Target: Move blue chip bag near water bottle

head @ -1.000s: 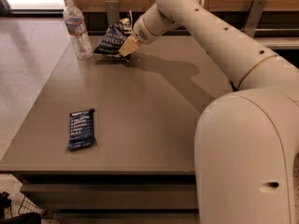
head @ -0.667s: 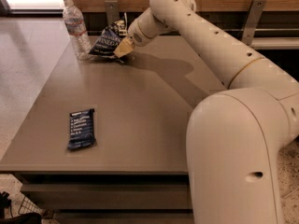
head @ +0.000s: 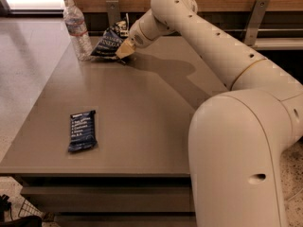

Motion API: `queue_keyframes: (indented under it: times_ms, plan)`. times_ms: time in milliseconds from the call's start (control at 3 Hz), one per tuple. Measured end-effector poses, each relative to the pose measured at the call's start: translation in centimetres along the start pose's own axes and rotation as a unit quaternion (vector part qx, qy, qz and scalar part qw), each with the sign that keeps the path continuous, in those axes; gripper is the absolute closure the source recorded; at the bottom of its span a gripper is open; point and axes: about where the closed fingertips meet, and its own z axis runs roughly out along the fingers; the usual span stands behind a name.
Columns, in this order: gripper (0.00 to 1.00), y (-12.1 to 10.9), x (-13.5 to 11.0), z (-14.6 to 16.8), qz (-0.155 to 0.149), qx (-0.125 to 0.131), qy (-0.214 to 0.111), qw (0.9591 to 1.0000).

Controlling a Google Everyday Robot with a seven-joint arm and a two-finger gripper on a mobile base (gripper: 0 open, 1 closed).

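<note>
The blue chip bag [head: 110,42] is a crinkly navy bag with white lettering, at the far left of the table, just right of the water bottle [head: 77,29]. The bottle is clear with a white cap and stands upright at the table's far left corner. My gripper [head: 124,50] is at the bag's right edge, low over the table, with its tan fingers [head: 126,48] touching the bag. The arm reaches in from the right across the far side of the table.
A small flat dark-blue bar wrapper [head: 82,130] lies near the table's front left. The grey table [head: 151,112] ends at a wooden wall with metal brackets [head: 112,9] at the back. My robot's large white body [head: 241,160] fills the right foreground.
The gripper and the chip bag have moved slightly left, closer to the water bottle. The bar wrapper has not moved.
</note>
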Motion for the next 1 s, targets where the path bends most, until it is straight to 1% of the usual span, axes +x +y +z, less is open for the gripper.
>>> queue_keyframes:
  times_ms: [333, 667, 1000]
  plan:
    - [0.13, 0.18, 0.06, 0.35, 0.0, -0.003, 0.001, 1.0]
    - [0.0, 0.35, 0.12, 0.67, 0.0, -0.005, 0.002, 1.0]
    - [0.0, 0.36, 0.12, 0.68, 0.0, -0.005, 0.002, 1.0]
